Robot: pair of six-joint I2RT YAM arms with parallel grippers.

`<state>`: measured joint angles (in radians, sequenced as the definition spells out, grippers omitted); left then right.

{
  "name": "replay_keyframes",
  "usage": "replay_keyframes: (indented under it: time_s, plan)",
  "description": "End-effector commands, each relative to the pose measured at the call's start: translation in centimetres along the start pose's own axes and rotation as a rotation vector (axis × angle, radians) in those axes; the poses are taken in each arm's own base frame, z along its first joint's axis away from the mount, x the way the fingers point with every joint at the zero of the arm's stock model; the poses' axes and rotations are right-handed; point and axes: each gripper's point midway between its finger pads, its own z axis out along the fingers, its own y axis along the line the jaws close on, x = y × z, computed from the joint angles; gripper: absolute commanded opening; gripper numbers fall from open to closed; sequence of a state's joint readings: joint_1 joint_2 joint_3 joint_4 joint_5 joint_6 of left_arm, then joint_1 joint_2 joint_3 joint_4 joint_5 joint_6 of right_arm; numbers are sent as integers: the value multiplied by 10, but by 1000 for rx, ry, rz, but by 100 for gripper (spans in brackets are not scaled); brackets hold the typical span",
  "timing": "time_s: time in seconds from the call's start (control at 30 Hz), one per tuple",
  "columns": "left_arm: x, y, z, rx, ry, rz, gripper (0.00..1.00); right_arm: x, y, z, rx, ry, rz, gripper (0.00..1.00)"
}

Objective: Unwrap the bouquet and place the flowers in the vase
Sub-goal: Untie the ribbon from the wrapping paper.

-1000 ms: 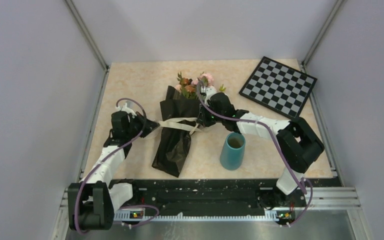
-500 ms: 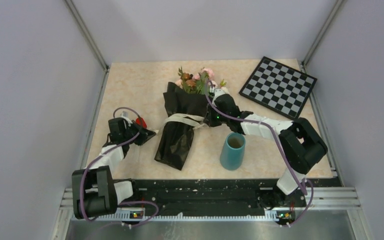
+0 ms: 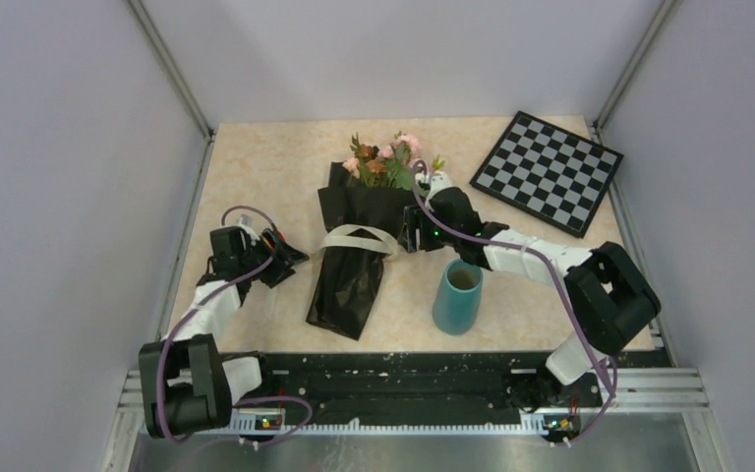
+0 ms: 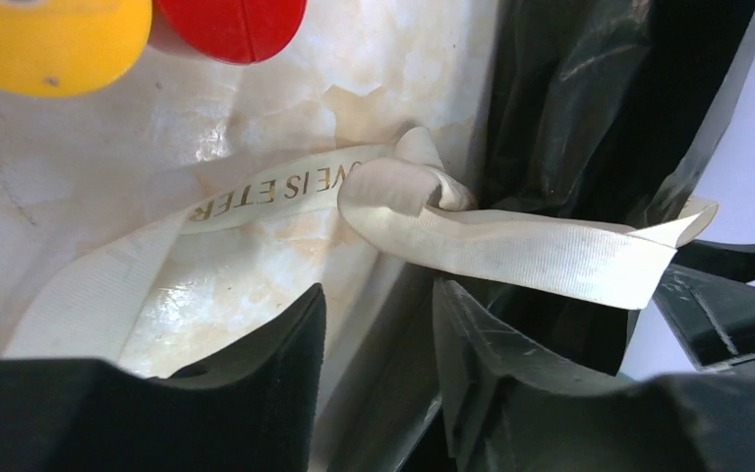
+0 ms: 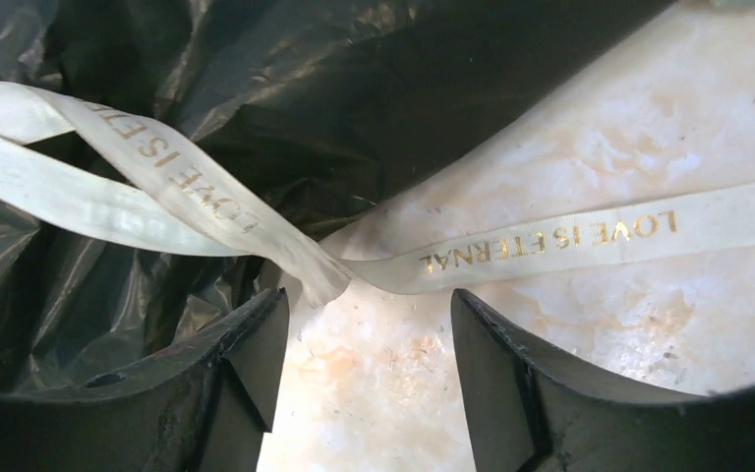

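The bouquet (image 3: 349, 261) lies on the table in glossy black paper (image 4: 590, 108), with its flowers (image 3: 385, 162) poking out at the far end. A cream ribbon (image 3: 356, 239) drapes loosely across the wrapping, and gold lettering shows on the ribbon (image 5: 551, 239). My left gripper (image 3: 293, 262) sits just left of the bouquet, open and empty, and the ribbon (image 4: 511, 251) lies past its tips. My right gripper (image 3: 410, 236) is at the bouquet's right side, open and empty, with the ribbon just past its tips. The teal vase (image 3: 457, 297) stands upright to the right of the bouquet.
A black-and-white checkerboard (image 3: 548, 169) lies at the back right. A small red-and-yellow object (image 4: 226, 20) rests on the table just beyond my left gripper. Grey walls close in the table on three sides.
Both grippers have opened and let go of the ribbon, which was stretched between them. It now lies slack over the wrapping. The left arm has moved lower.
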<state>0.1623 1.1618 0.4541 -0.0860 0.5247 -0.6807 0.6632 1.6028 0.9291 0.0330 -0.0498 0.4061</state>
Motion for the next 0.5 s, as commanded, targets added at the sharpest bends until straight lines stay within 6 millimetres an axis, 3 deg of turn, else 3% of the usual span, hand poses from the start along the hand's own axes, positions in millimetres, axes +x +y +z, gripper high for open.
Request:
replay_keyframes:
  time_s: [0.0, 0.2, 0.47]
  plan:
    - [-32, -22, -22, -10, -98, 150, 63, -43, 15, -17, -49, -115, -70, 65]
    - [-39, -39, -40, 27, -152, 248, 76, -62, 49, -8, -211, -84, -195, 68]
    - [-30, -50, -47, 93, -150, 296, 80, -76, 79, 10, -291, -47, -297, 66]
